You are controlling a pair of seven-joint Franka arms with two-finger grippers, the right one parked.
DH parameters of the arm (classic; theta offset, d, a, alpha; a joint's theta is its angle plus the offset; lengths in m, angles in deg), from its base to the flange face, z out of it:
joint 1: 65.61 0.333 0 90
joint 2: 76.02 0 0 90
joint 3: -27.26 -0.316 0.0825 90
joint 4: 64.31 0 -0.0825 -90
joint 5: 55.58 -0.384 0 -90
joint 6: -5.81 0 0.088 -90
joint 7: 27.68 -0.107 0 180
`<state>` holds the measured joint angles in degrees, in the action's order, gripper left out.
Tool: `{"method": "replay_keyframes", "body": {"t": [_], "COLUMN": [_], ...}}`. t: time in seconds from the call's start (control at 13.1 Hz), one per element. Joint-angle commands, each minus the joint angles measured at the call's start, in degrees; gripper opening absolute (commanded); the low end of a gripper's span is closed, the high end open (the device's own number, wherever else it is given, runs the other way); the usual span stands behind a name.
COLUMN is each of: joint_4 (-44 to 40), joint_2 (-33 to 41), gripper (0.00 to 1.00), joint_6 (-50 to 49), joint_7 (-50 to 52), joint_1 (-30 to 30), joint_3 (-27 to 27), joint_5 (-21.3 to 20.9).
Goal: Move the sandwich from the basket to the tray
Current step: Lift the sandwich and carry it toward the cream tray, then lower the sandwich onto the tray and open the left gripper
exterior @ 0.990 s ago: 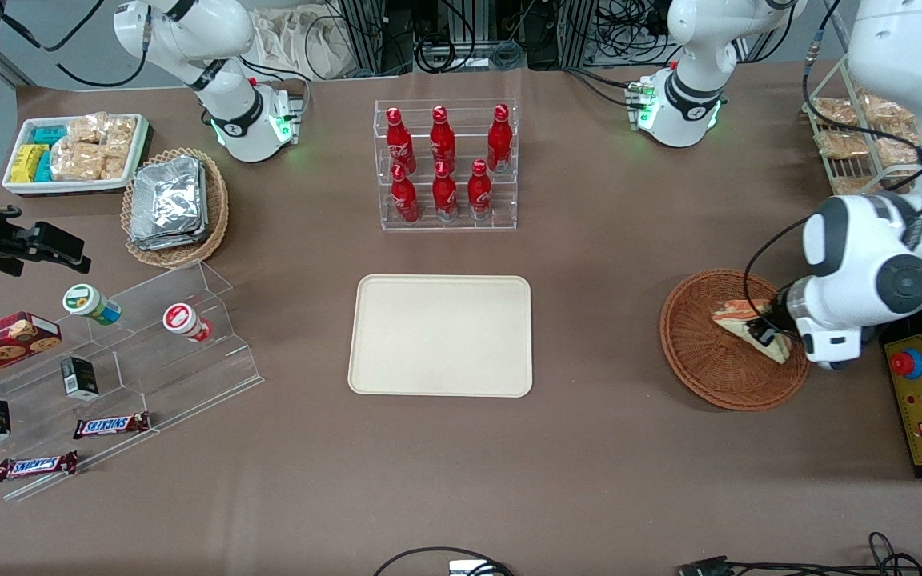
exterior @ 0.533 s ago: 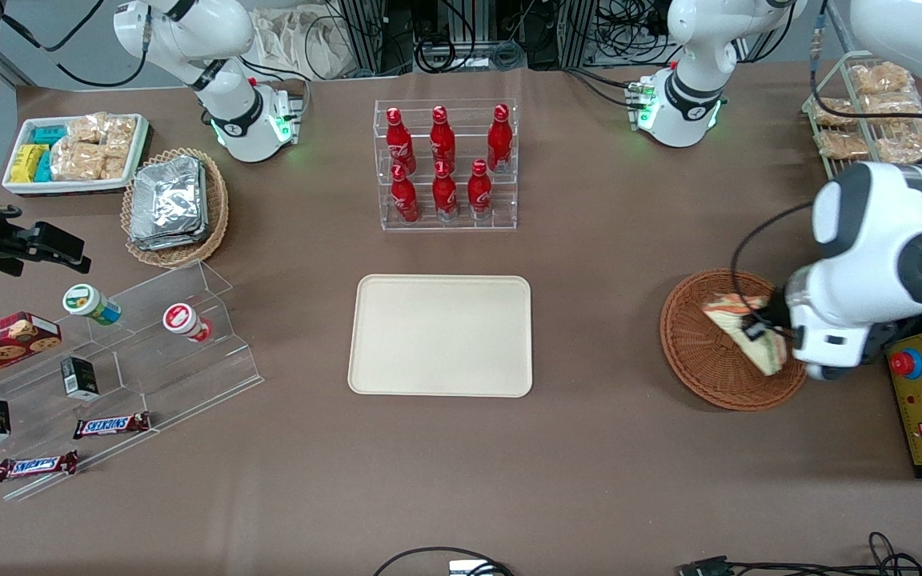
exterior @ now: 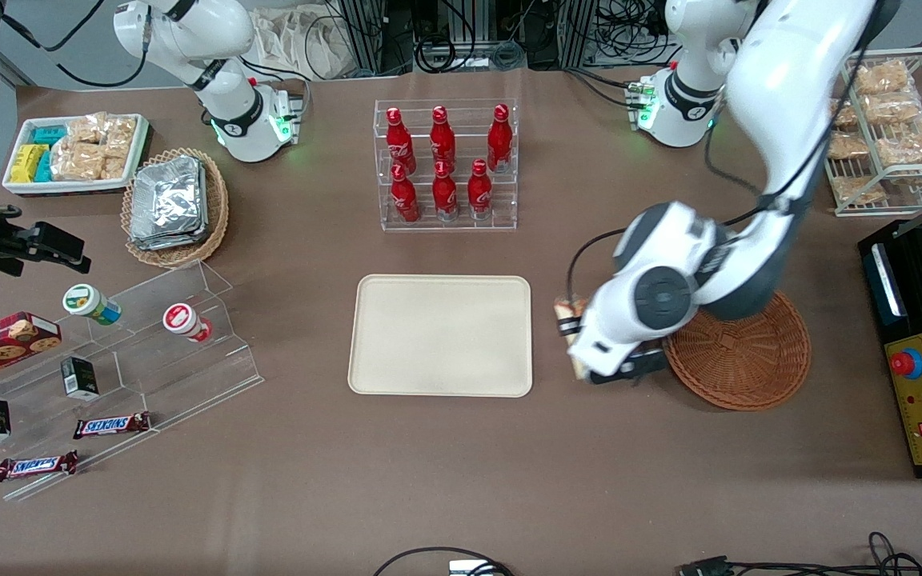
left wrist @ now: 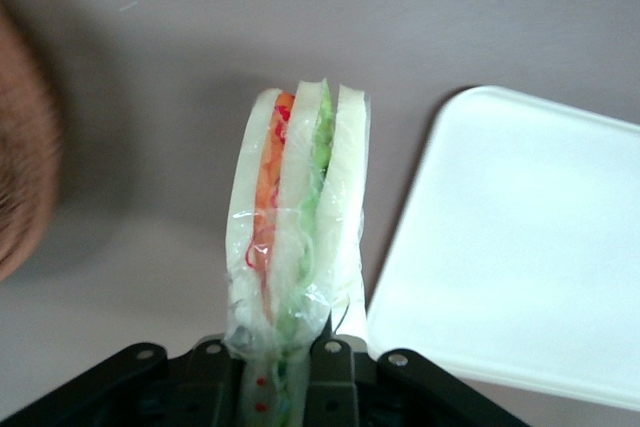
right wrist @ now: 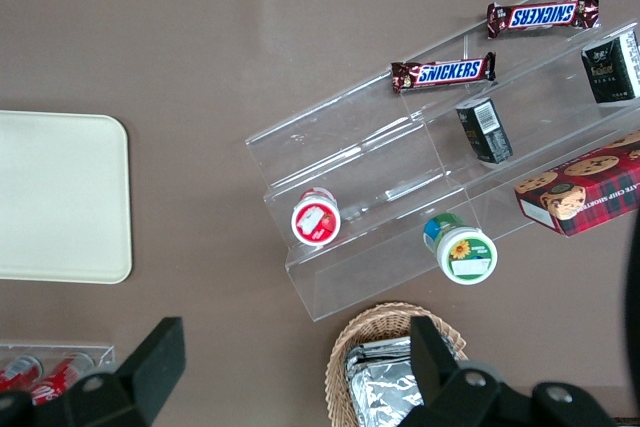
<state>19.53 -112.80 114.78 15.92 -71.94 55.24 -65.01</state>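
Sandwich lifted out of basket, claw clamped on it (upright), beside tray

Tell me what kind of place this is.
Probably a robotics lab staged as a snack shop: cola bottles on a clear rack, Snickers bars on acrylic steps, cables along the table edge. The gripper holds the sandwich beside the tray.
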Motion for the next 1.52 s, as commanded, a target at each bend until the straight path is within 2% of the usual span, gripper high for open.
{"method": "replay_keyframes", "body": {"t": [0.0, 0.3, 0.46, 0.69, 0.76, 0.84, 1.07, 1.3, 1.45], "joint_4": [-5.4, -5.1, -4.9, -4.2, -3.9, -3.4, -3.5, -3.3, -0.9], "joint_2": [-6.4, -10.4, -10.4, -10.9, -10.9, -10.9, -9.0, -1.3, 3.4], "gripper": [0.0, 0.0, 0.0, 0.0, 0.35, 0.98, 1.0, 1.0, 1.0], "joint_6": [4.5, 6.6, 6.2, 6.3, 5.8, 5.6, 4.2, -6.7, -8.2], "joint_7": [0.3, -0.5, -0.5, -2.5, -2.7, -2.9, -2.1, -1.9, -1.3], "joint_1": [-4.3, -6.8, -10.1, -11.7, -11.8, -11.3, -10.3, -8.7, -7.5], "joint_3": [-0.3, -0.2, -0.3, -0.4, -0.4, -0.4, -0.7, -0.7, -0.6], "joint_5": [-3.4, -3.6, -4.1, -4.7, -6.8, -7.7, -7.8, -7.9, -6.7]}}
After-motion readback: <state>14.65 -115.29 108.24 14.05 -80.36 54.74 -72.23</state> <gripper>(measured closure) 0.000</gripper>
